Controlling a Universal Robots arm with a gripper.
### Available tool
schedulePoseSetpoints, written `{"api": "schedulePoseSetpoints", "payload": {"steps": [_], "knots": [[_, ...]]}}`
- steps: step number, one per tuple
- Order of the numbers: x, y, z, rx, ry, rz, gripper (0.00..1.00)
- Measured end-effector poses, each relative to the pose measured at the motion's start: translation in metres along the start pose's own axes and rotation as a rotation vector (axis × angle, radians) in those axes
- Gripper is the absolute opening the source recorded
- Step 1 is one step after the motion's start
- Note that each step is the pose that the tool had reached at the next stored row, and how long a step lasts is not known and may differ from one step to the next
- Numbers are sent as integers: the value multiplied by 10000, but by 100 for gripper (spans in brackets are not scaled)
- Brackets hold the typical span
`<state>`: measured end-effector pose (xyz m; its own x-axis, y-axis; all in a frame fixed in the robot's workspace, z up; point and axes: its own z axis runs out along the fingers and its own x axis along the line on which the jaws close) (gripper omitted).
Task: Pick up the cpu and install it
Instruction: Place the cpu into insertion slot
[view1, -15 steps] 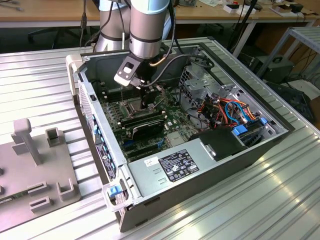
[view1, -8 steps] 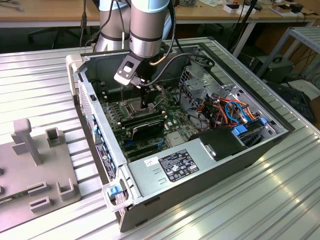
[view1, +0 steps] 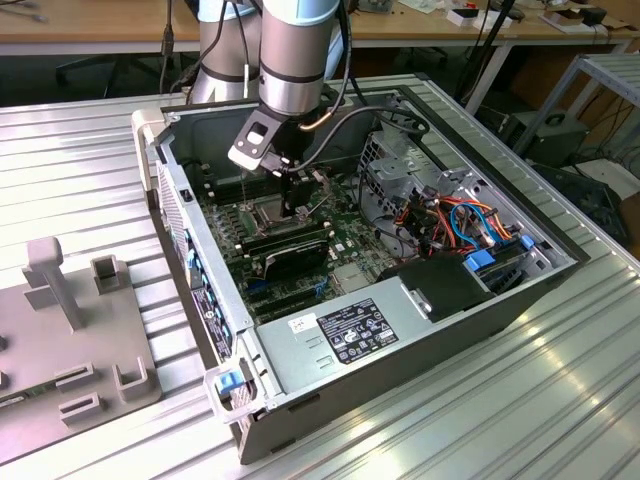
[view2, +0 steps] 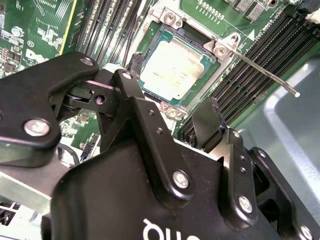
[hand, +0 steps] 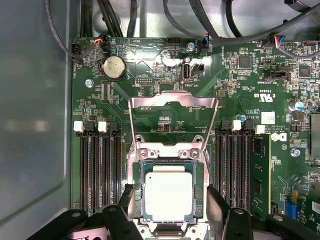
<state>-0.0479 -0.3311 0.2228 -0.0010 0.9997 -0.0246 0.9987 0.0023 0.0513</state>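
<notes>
The cpu (hand: 167, 196), a square chip with a dull silver top, lies flat in its socket on the green motherboard (hand: 240, 100); it also shows in the second wrist view as the cpu (view2: 172, 67). My gripper (hand: 172, 202) hangs just above it, open, with one black finger (hand: 128, 196) on either side and a gap between each finger and the chip. The socket's hinged metal frame (hand: 172, 107) stands flipped up. In the exterior view my gripper (view1: 295, 205) reaches down into the open computer case (view1: 420, 330).
Memory slots (hand: 100, 170) flank the socket on both sides. The socket's thin lever rod (view2: 265, 75) sticks out beside it. Black memory sticks (view1: 285, 245), cable bundles (view1: 450, 215) and a power supply (view1: 350, 330) fill the case. A grey fixture (view1: 70, 340) lies on the exterior view's left.
</notes>
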Motion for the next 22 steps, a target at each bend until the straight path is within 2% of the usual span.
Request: {"api": "schedulePoseSetpoints", "payload": {"steps": [7, 14, 16, 18, 22], "knots": [[0, 0, 0, 1, 0, 0, 66], [0, 0, 0, 2, 0, 0, 23], [0, 0, 0, 2, 1, 0, 23], [0, 0, 0, 2, 0, 0, 11], [0, 0, 0, 3, 0, 0, 11]]}}
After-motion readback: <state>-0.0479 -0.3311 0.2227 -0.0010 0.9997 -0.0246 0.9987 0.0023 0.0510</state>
